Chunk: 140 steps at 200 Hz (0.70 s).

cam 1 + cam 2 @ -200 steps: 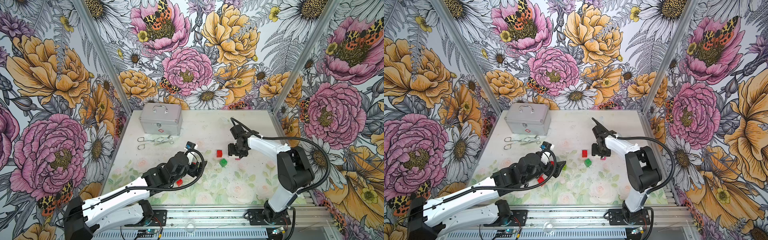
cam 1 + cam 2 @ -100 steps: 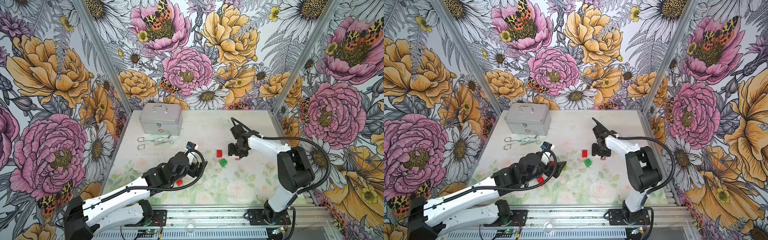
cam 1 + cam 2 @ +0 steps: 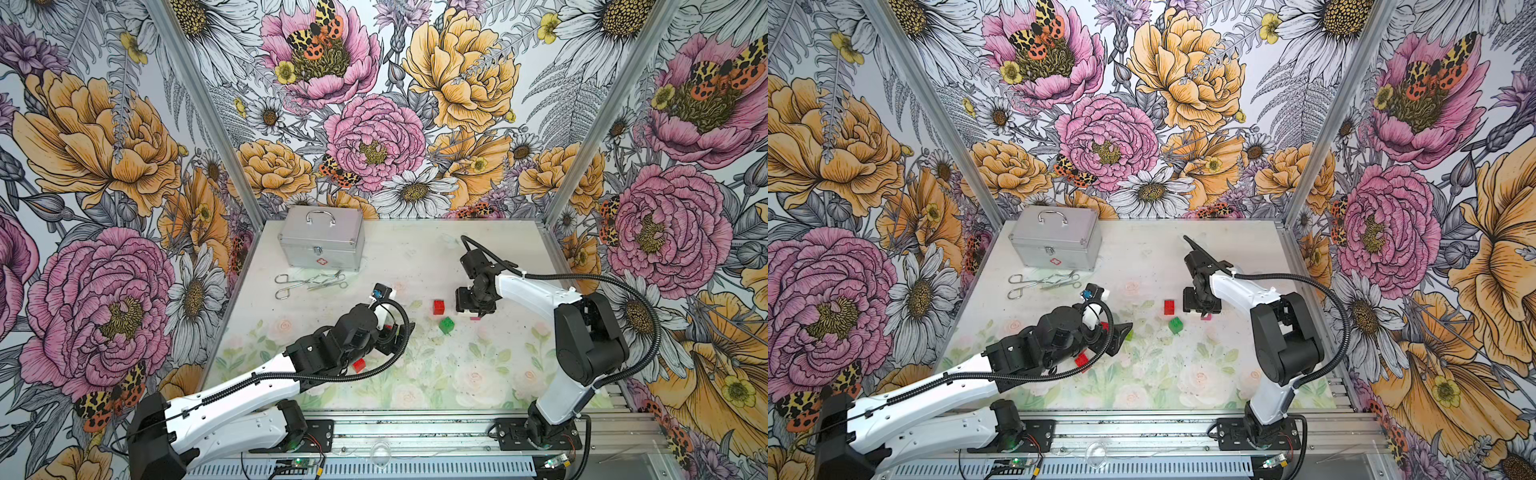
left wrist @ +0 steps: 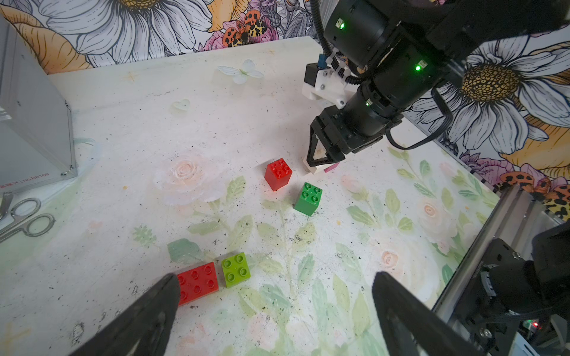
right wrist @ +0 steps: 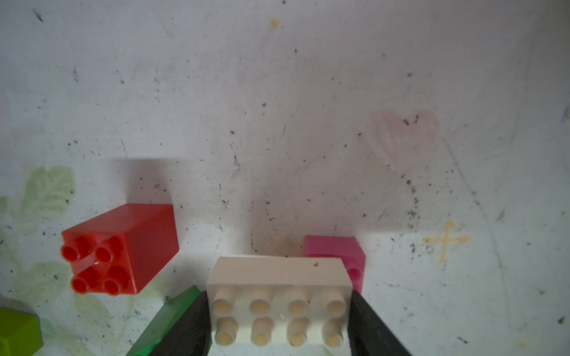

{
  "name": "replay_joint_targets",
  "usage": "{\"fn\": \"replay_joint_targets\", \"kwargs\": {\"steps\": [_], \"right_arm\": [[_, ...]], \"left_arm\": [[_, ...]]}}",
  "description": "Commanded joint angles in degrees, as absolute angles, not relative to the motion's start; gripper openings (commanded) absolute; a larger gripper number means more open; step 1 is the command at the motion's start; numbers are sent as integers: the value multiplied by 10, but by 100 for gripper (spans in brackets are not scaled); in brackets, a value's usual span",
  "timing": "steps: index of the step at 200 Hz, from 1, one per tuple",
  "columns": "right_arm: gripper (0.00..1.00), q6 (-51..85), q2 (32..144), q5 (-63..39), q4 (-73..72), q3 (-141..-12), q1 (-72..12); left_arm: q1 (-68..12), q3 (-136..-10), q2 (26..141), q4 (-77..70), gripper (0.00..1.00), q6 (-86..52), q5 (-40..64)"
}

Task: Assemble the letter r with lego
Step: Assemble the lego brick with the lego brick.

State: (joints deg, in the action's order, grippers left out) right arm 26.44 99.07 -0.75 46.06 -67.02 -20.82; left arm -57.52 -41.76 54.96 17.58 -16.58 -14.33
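Note:
My right gripper (image 5: 279, 296) is shut on a white lego brick (image 5: 279, 302) with eight studs, held low over the table (image 3: 478, 374). A pink brick (image 5: 336, 249) lies just beside it. A red square brick (image 3: 439, 306) and a dark green brick (image 3: 446, 325) stand just left of that gripper (image 3: 475, 305). My left gripper (image 4: 274, 277) is open wide and empty. A flat red brick (image 4: 197, 282) lies below its one fingertip, with a lime brick (image 4: 236, 269) beside it. Another red brick (image 3: 359, 365) lies under the left arm.
A silver metal case (image 3: 322, 241) stands at the back left, with metal scissors and forceps (image 3: 309, 282) lying in front of it. The floral walls close the table in on three sides. A metal rail (image 3: 395, 424) runs along the front edge.

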Motion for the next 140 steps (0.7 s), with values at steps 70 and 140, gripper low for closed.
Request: {"fn": "replay_joint_targets", "kwargs": {"steps": [70, 140], "right_arm": [[40, 261, 991, 0, 468, -687, -217], [40, 257, 1010, 11, 466, -679, -217]], "left_arm": [[-582, -412, 552, 166, 99, -171, -129], [-584, -410, 553, 163, 99, -174, -132]]}}
